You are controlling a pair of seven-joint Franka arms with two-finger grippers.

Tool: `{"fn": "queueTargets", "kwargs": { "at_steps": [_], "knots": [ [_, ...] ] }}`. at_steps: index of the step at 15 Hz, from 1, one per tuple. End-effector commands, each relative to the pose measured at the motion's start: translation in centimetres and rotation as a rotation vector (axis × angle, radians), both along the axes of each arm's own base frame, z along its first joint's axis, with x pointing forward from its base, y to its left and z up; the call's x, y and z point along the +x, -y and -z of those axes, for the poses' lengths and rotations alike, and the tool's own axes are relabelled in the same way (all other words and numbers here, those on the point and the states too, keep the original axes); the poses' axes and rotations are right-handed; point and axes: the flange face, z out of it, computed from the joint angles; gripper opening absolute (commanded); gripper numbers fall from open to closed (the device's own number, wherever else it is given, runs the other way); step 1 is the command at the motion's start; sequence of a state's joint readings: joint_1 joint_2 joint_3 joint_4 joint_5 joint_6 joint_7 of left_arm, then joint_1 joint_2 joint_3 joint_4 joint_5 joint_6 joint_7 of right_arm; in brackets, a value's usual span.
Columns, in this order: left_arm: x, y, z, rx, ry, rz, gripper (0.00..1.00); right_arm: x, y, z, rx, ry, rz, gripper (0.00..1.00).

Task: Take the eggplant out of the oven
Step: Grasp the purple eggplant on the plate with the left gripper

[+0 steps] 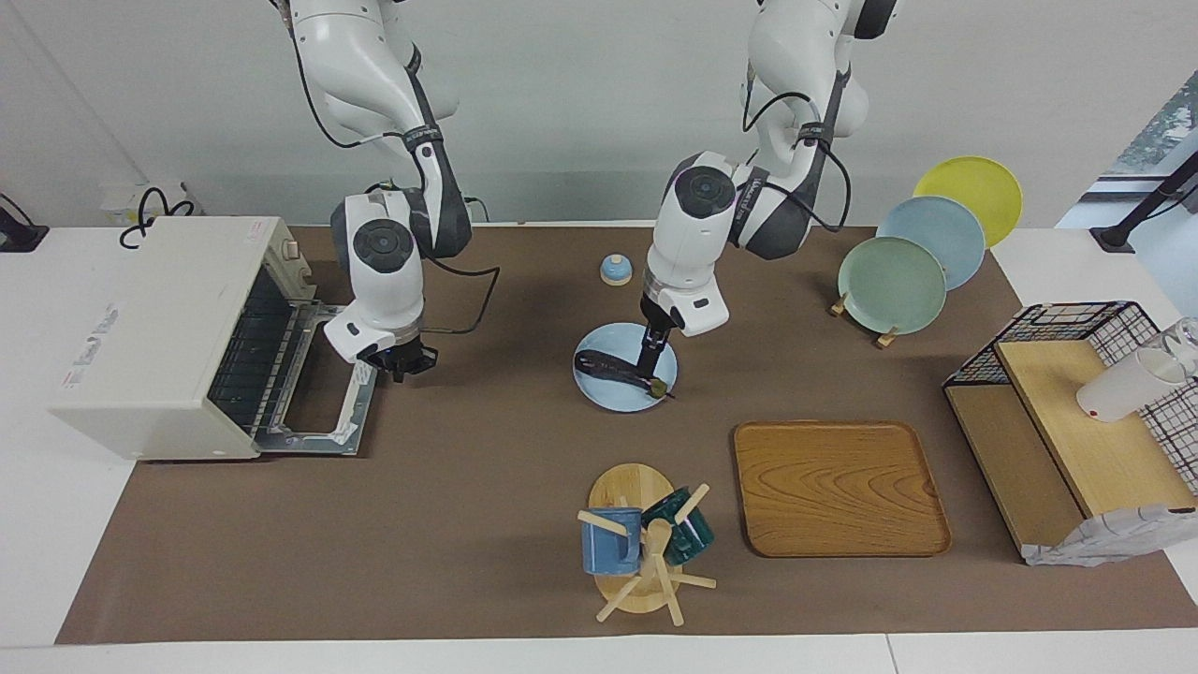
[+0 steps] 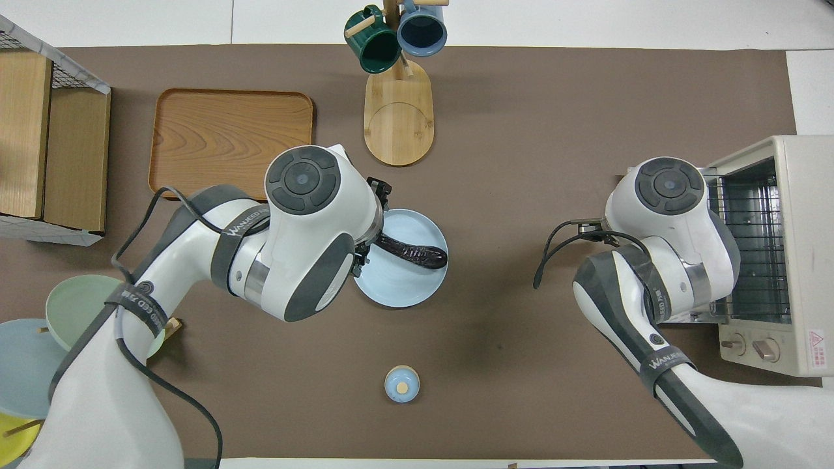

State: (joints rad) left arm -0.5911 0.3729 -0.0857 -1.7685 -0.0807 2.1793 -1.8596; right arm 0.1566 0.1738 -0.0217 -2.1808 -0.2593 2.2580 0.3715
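The eggplant [image 1: 613, 367] [image 2: 417, 253] lies on a light blue plate [image 1: 599, 393] [image 2: 397, 290] at the middle of the table, outside the oven. My left gripper [image 1: 649, 360] is open and low over the plate, its fingers down at the eggplant near the stem end. In the overhead view the left wrist covers that end. The off-white oven [image 1: 150, 328] [image 2: 782, 247] stands at the right arm's end, its door [image 1: 323, 398] dropped open and the wire rack bare. My right gripper [image 1: 404, 362] is shut, hanging just over the door's edge.
A small blue knob-topped lid [image 1: 615, 270] sits nearer to the robots than the plate. A wooden tray [image 1: 838, 487] and a mug tree [image 1: 646, 543] lie farther out. A rack of plates [image 1: 894, 281] and a black wire basket shelf [image 1: 1076, 412] stand at the left arm's end.
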Motion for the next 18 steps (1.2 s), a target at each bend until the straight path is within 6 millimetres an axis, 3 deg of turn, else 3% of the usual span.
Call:
{"fn": "queueTargets", "kwargs": {
  "at_steps": [1, 2, 6, 9, 13, 14, 15, 16, 18],
  "knots": [
    [0.2, 1.1, 1.2, 0.0, 0.005, -0.044, 1.0, -0.6, 1.5, -0.3, -0.004, 0.006, -0.036, 0.02],
    [-0.6, 2.0, 1.9, 0.006, -0.003, -0.037, 1.0, -0.8, 1.8, -0.1, -0.005, 0.001, -0.032, 0.03],
    [-1.0, 2.3, 2.6, 0.009, -0.003, -0.064, 1.0, -1.2, 2.0, 0.3, -0.014, -0.006, -0.04, 0.05],
    [-2.1, 2.3, 4.2, 0.017, -0.009, -0.059, 0.92, -1.2, 2.2, 0.3, -0.014, -0.006, -0.037, 0.05],
    [-2.2, 2.3, 4.3, 0.016, -0.008, -0.063, 0.82, -1.1, 2.6, 0.2, -0.067, -0.011, -0.104, 0.05],
    [-2.3, 2.2, 4.5, 0.017, -0.009, -0.063, 0.76, -0.9, 2.6, -0.1, -0.084, -0.009, -0.117, 0.05],
    [-2.4, 2.2, 4.7, 0.019, -0.01, -0.062, 0.65, -0.8, 2.7, -0.3, -0.096, -0.007, -0.13, 0.05],
    [-2.4, 2.2, 4.7, 0.021, -0.005, -0.058, 0.46, -0.7, 2.7, -0.5, -0.101, -0.004, -0.137, 0.05],
    [-2.3, 2.1, 4.6, 0.031, 0.004, -0.049, 0.19, -0.4, 3.2, -1.8, -0.106, -0.004, -0.154, 0.05]
  ]
}}
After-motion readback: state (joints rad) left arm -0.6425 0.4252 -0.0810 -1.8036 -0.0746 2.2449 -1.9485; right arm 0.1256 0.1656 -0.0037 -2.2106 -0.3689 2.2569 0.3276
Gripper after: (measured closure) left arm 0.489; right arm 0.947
